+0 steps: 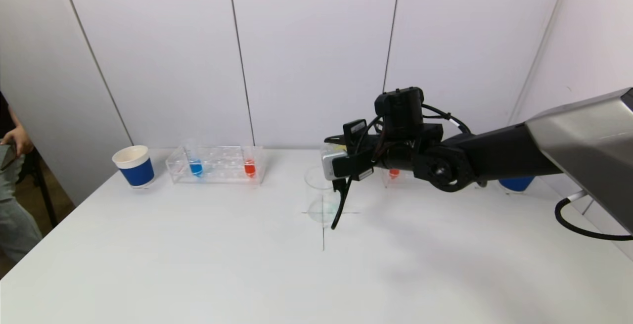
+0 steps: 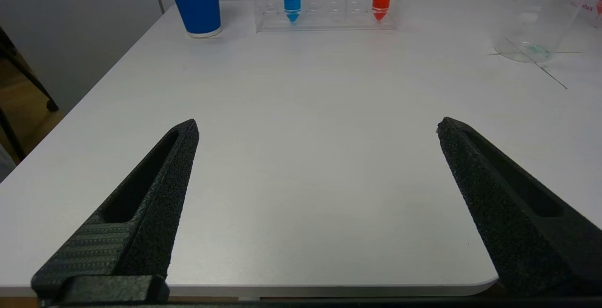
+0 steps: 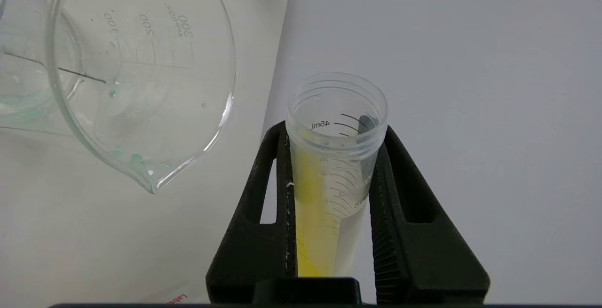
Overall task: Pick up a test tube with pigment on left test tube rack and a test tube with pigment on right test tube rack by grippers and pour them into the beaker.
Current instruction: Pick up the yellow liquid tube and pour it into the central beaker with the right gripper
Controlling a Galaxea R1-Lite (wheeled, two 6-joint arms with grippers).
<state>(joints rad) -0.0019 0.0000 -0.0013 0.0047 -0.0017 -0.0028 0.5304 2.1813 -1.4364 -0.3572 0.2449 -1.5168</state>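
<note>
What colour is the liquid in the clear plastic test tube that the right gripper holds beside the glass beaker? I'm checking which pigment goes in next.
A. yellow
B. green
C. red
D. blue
A: the right wrist view shows the right gripper shut on a clear plastic test tube with yellow liquid inside, tilted near the spout of the glass beaker.

A lab setup, plainly — a bare white counter point(image 1: 198, 264) against plain white wall panels point(image 1: 316, 52). Glassware tells it: a clear graduated beaker point(image 1: 319, 196) sits on a marked cross, and a transparent test tube rack point(image 1: 216, 165) holds tubes of blue and red pigment. A blue paper cup point(image 1: 133, 166) stands beside the rack — a staged test bench, not a home.
</note>
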